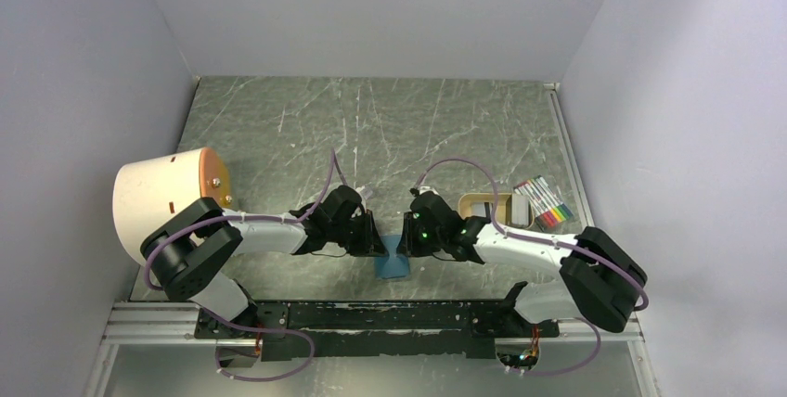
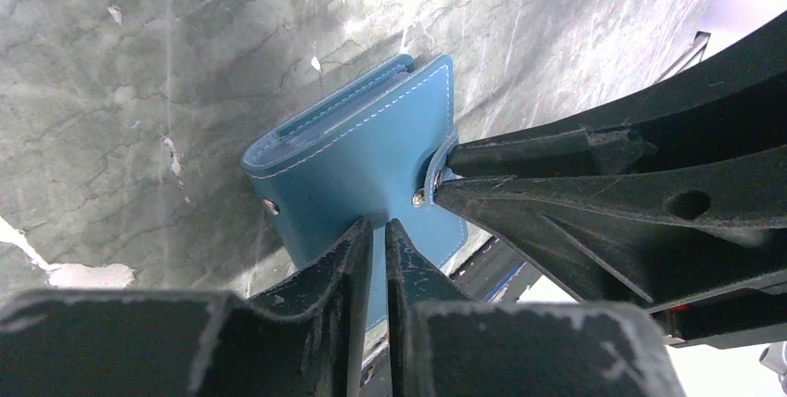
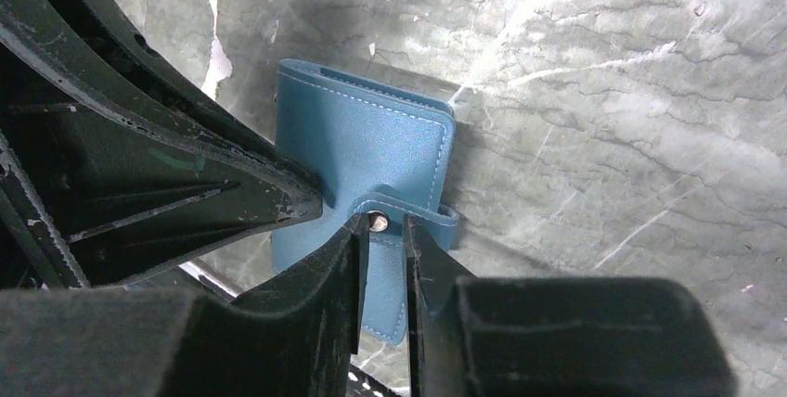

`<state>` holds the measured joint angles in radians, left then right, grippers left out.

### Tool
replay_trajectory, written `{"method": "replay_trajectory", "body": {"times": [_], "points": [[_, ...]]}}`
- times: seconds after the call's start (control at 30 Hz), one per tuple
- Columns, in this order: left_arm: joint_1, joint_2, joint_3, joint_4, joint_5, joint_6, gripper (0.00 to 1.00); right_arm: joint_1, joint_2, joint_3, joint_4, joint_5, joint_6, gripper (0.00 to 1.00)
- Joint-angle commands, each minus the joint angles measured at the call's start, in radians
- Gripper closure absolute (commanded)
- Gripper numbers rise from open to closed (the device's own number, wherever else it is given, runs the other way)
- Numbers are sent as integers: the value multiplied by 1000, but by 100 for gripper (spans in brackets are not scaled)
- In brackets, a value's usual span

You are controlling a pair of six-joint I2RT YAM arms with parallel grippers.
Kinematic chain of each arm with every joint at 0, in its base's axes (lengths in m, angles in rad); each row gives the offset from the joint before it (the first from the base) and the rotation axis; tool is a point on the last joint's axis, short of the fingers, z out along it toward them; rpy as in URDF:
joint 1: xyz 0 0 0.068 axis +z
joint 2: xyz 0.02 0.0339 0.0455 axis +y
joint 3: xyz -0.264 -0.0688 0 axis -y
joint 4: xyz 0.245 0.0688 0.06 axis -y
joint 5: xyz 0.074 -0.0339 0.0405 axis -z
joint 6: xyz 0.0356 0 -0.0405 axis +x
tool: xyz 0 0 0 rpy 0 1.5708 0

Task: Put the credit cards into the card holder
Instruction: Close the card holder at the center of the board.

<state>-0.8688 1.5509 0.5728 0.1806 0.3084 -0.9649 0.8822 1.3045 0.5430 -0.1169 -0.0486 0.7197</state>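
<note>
Left gripper (image 2: 380, 227): I read its fingers as shut and pressing on the face of the holder (image 2: 357, 147).

Right gripper (image 3: 383, 223): its fingers are part open around the snap tab (image 3: 432, 215), and the stud shows between the tips.

Holder: it is folded and sits at the near edge of the table (image 1: 371, 128), pressed down by the left gripper. One snap half shows bare on its face, so I judge the tab undone.

Cards: none are visible in any view. I cannot tell whether any sit inside the fold.

Surroundings: the tray (image 1: 470, 200) and markers (image 1: 548, 204) lie well apart to the right. The tray's contents are too small to read.

Progress: I judge this as the opening stage, with no card confirmed loaded. Still to do:
- spread the holder
- fetch each card
- slot it in
</note>
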Motion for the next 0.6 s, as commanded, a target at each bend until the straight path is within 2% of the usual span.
{"method": "replay_trajectory", "body": {"times": [0.0, 0.2, 0.4, 0.57], "points": [[-15, 24, -14, -56, -20, 20, 82, -6, 29, 8, 21, -29, -28, 76], [-15, 28, -13, -56, -18, 22, 82, -9, 47, 16, 15, -58, -50, 77], [-15, 1, -24, -62, -33, 0, 82, 25, -40, 101, -131, 86, -33, 71], [-8, -57, -32, -58, -24, -23, 79, 68, -6, 153, -209, 177, -24, 66]]}}
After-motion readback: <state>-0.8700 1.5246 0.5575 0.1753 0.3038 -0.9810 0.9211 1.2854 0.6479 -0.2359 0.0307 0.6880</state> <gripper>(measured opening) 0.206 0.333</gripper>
